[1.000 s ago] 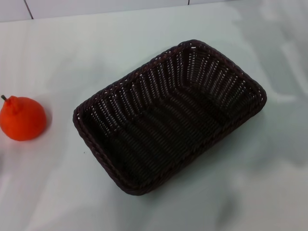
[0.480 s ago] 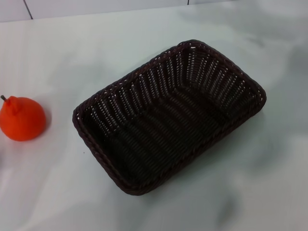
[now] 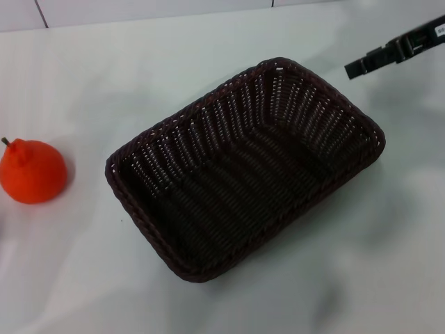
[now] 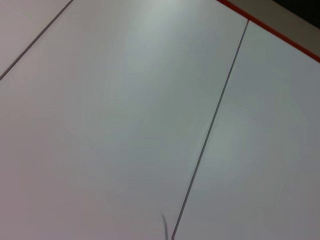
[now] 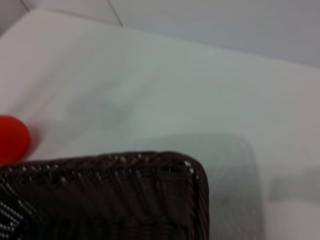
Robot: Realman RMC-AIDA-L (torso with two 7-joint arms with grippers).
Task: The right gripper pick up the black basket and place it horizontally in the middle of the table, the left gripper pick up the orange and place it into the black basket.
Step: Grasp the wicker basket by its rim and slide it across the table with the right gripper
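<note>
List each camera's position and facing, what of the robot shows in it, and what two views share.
Head view: from the robot's head, looking down at the table, the black basket and the orange; the right pincer enters top right.
Left wrist view: faces bare white panels; nothing of the robot shows.
Right wrist view: low over the basket's corner; no fingers show.
Shared: head and right wrist views both show the basket and the orange.

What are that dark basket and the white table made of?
The black basket looks like woven wicker or a plastic imitation: ribbed strands and a braided rim, slightly shiny. The table seems a smooth, glossy white laminate or plastic, judging by its soft reflections; I can't tell which.
</note>
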